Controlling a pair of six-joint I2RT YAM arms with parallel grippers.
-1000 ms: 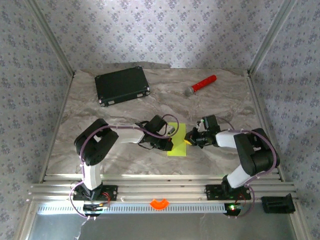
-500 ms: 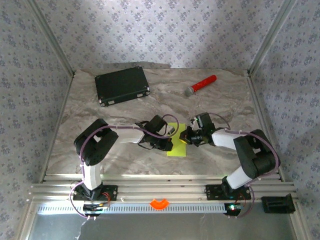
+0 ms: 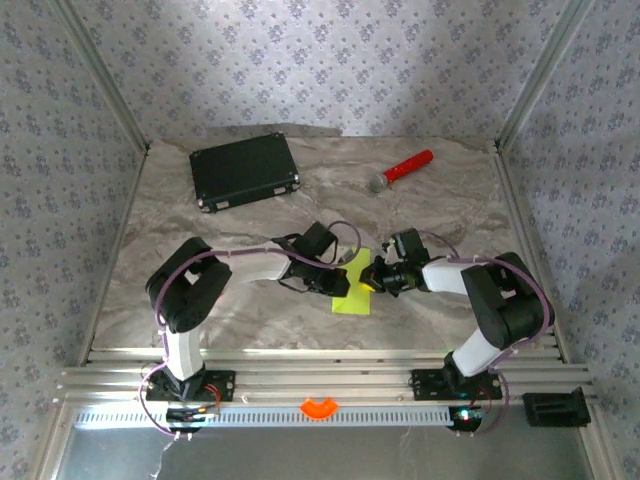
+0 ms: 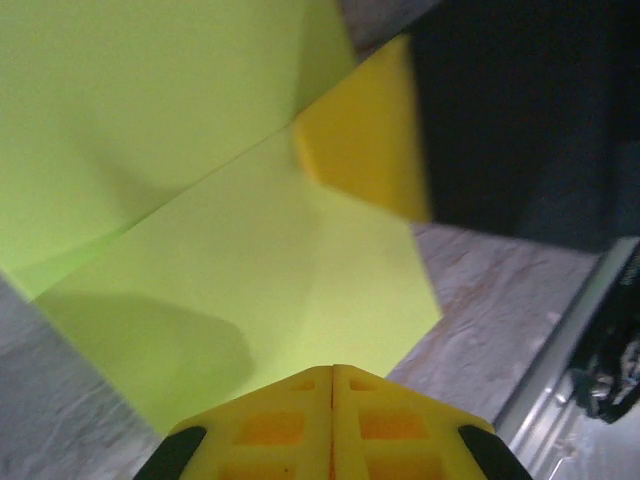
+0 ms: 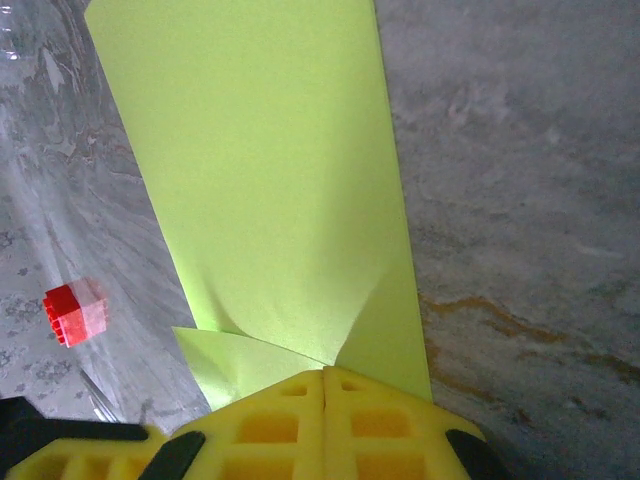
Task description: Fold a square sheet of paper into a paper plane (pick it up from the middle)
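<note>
- Sheet of paper point(image 3: 352, 288) sits just below centre of the top view, between the two grippers. It is folded to a narrow strip, not a full square.
- Its long axis runs roughly up-down in that frame, with the top end leaning slightly right. The lower end is square-cut, and no pointed nose is visible.
- It is plain lime yellow-green and unmarked.
- In the left wrist view, a straight crease runs diagonally from the left edge up to top centre, with panels angled either side.
- In the right wrist view, the strip runs from the fingers to the top of the frame, with a small pucker right at the fingers.
- Left gripper point(image 3: 343, 283) is shut just above the sheet, pads meeting.
- Right gripper point(image 3: 370, 281) is clamped on the right edge, pads meeting.
- I cannot tell whether the strip touches the table point(image 3: 200, 240).
- Red block point(image 5: 73, 312) lies on the table, left of the strip and apart from it.
- Black case point(image 3: 245, 171) is at upper left and the microphone point(image 3: 401, 170) at upper right, both well apart from the paper.
</note>
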